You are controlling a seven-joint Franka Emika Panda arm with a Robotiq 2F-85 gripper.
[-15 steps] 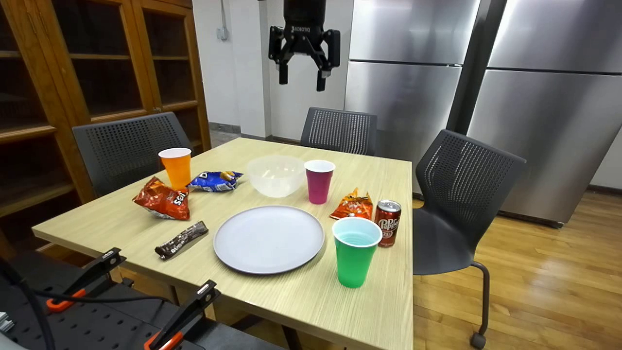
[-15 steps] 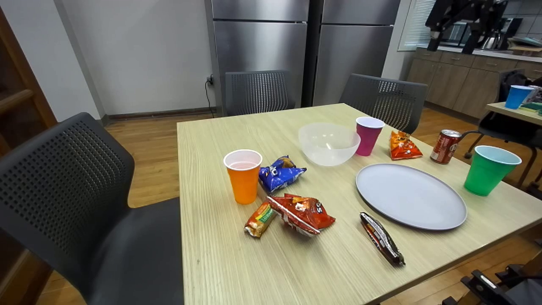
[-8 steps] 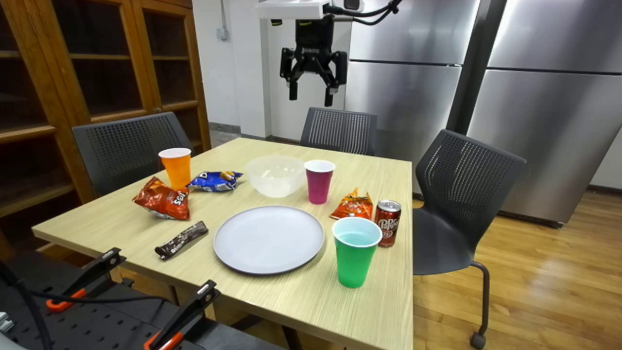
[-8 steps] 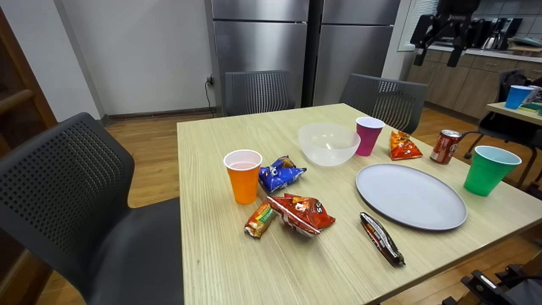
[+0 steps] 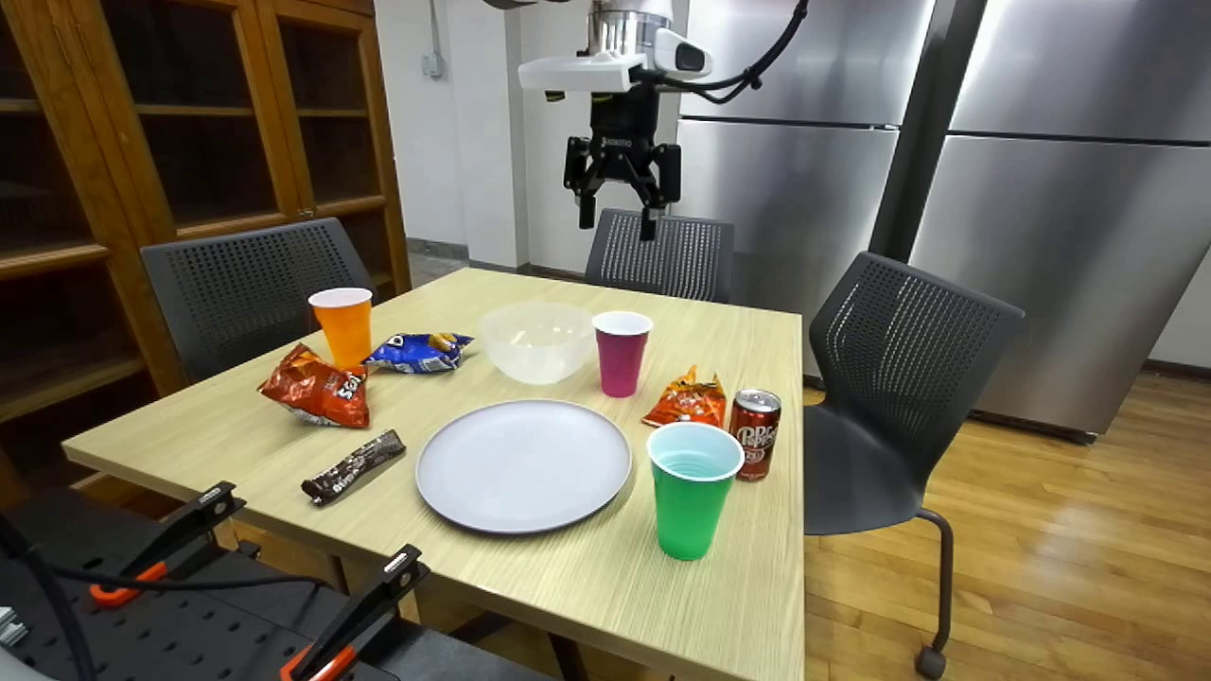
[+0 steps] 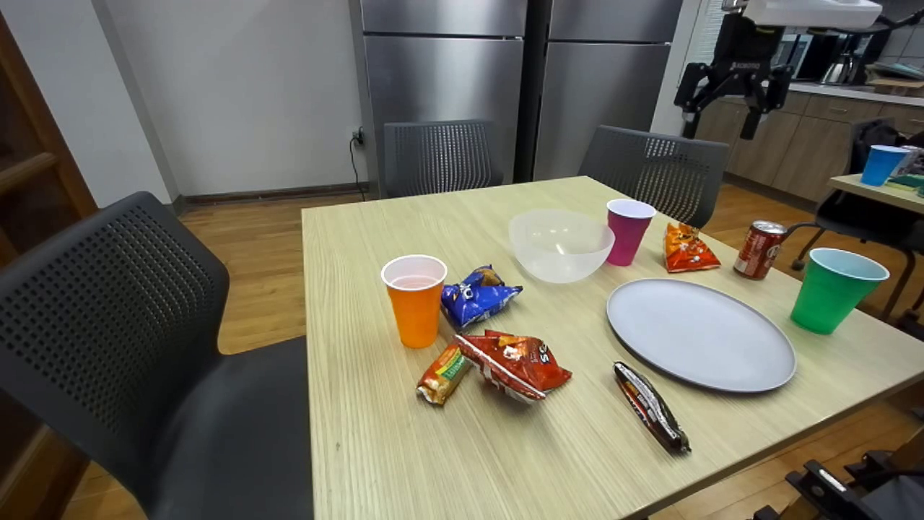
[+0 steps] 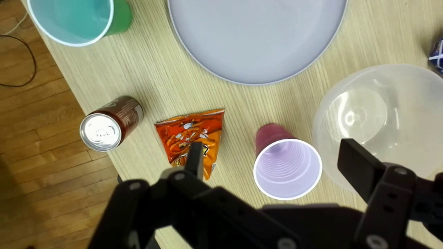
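The black two-fingered gripper (image 5: 617, 227) hangs well above the pale wood-grain desk (image 5: 728, 615), its fingers spread wide with nothing between them. In the wrist view, the magenta plastic cup with a white inside (image 7: 288, 170) shows between the fingertips, upright on the desk below. Just beside it stands the translucent white plastic bowl (image 7: 412, 114); whether they touch is hard to tell. On the cup's other side lies the crinkled orange snack bag (image 7: 188, 129). Nothing is gripped or lifted, so handling the cup seems left to do.
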